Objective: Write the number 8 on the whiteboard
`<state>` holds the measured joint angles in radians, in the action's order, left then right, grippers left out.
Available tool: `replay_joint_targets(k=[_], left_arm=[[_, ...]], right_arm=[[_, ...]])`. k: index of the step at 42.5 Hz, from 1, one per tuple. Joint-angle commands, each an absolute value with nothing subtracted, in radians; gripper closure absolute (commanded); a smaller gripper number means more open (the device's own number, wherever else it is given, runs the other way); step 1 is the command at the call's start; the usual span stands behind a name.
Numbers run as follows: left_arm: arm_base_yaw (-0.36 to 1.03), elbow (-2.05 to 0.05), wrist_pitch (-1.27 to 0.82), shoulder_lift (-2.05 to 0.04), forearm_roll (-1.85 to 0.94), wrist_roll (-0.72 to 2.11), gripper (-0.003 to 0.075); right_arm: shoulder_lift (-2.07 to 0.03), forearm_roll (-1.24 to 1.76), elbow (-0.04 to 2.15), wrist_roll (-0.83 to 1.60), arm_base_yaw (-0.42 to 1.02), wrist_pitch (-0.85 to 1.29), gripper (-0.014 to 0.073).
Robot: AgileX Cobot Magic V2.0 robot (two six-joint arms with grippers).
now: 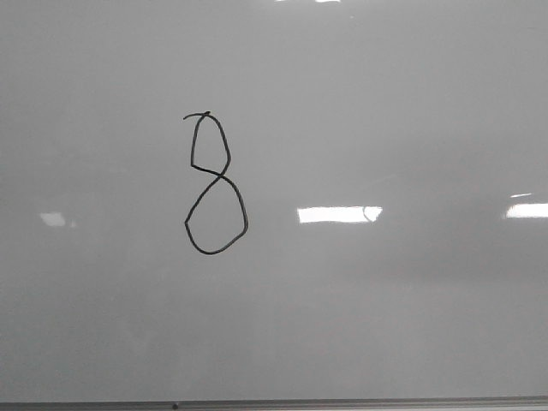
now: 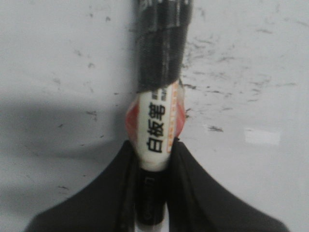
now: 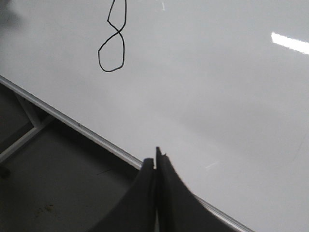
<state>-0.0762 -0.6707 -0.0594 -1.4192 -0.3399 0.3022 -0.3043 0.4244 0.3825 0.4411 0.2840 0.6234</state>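
Left gripper [image 2: 153, 159]: 2 black curved fingers [image 2: 108, 193] clamped on a whiteboard marker [image 2: 155, 128], white barrel with black Chinese characters and a red-orange band, upper part wrapped in black tape. Behind it, a pale grey surface flecked with dark marks; cannot tell what that surface is.

Right gripper [image 3: 156, 157]: black fingers pressed together, tips touching, nothing between them. It hangs over the near edge of the large glossy pale grey-white whiteboard [image 3: 203, 96], where a thin metal frame strip [image 3: 63, 118] runs; dark floor and a pale frame leg [image 3: 24, 137] lie beyond the edge.

Front view: the thin black hand-drawn number 8 [image 1: 216, 184] sits left of centre on the board [image 1: 385, 103], small upper loop with a short tail, larger rounded lower loop, both closed. Bright rectangular light reflections [image 1: 338, 214] lie right of the figure, well apart from it. In the right wrist view the 8 [image 3: 113, 41] is well apart from the fingertips.
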Motion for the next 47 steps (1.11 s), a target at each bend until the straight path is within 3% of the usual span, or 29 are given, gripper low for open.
replay_joint_targets(k=[1, 6, 16, 24, 47], left_arm=[[-0.074, -0.729, 0.024, -1.440, -0.352, 0.296, 0.0729], [-0.074, -0.759, 0.018, -1.476, -0.352, 0.296, 0.0650], [-0.074, -0.766, -0.007, -1.486, -0.352, 0.296, 0.0412], [-0.074, -0.766, -0.031, -1.456, -0.350, 0.296, 0.0313], [-0.074, -0.727, -0.235, -0.991, -0.276, 0.296, 0.0324]], right_arm=[[-0.311, 0.437, 0.409, 0.442, 0.279, 0.552, 0.0662], [-0.311, 0.437, 0.409, 0.442, 0.279, 0.552, 0.0662], [-0.311, 0.437, 0.409, 0.442, 0.279, 0.553, 0.0662], [-0.311, 0.437, 0.409, 0.442, 0.279, 0.553, 0.0662], [-0.311, 0.437, 0.409, 0.442, 0.279, 0.560, 0.0662]])
